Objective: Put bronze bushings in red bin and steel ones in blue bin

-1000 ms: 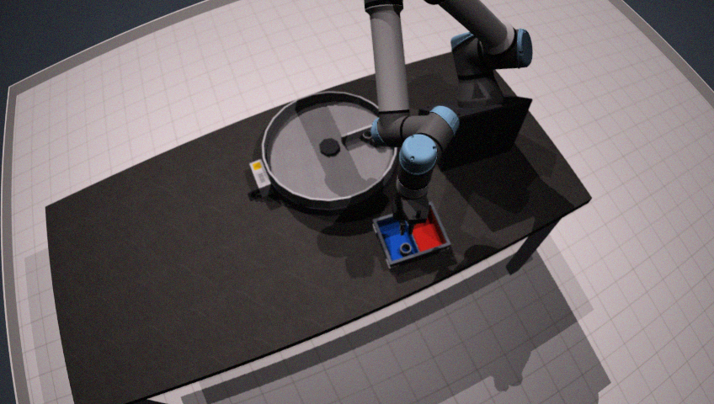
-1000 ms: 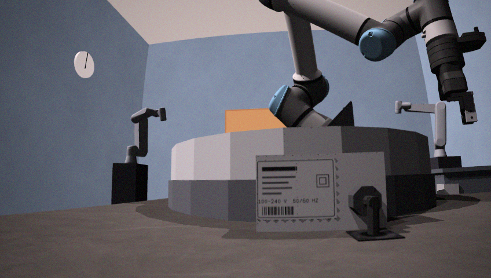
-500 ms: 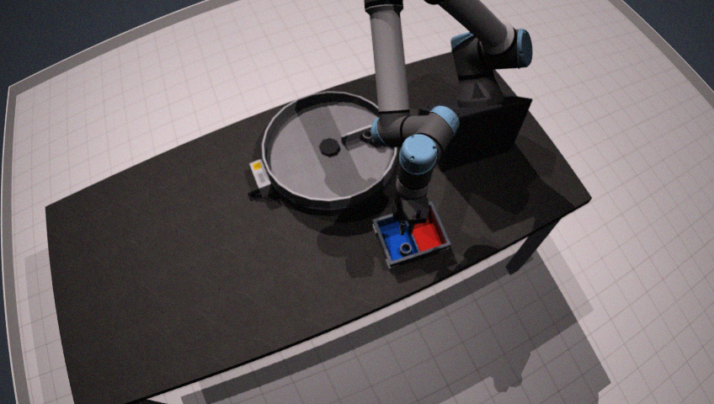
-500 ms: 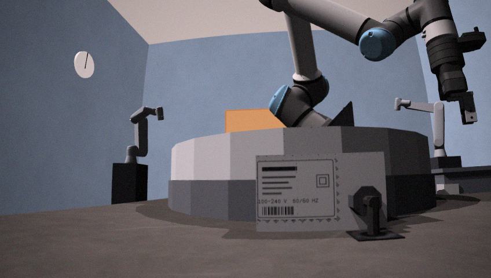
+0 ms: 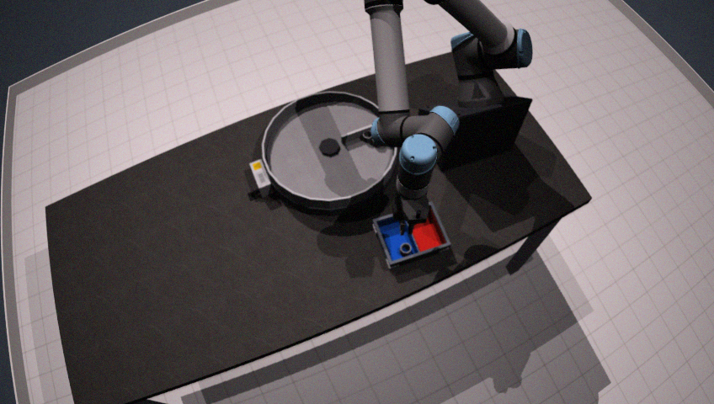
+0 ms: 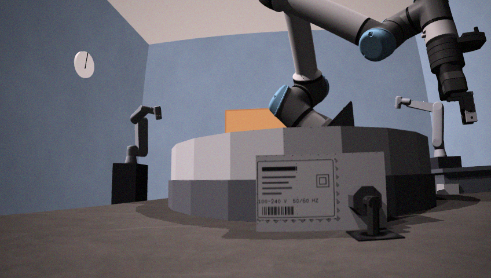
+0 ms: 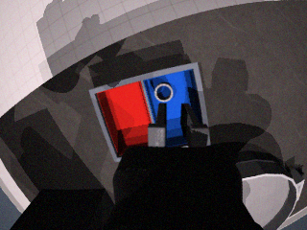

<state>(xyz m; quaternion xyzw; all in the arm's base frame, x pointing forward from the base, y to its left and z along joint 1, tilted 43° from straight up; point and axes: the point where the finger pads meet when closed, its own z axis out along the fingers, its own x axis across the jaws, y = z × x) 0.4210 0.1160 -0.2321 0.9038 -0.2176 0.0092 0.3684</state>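
As you look down past the gripper (image 5: 410,222) (image 6: 469,119) (image 7: 175,106), its fingers stand partly apart, nothing visible between. You have one grey bushing (image 5: 405,246) (image 7: 163,84) in the blue bin (image 5: 391,235) (image 7: 179,86), near end; another ring (image 5: 367,134) sits right on the turntable (image 5: 306,170).

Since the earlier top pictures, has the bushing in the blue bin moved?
No, the bushing shows no shift against the blue bin.
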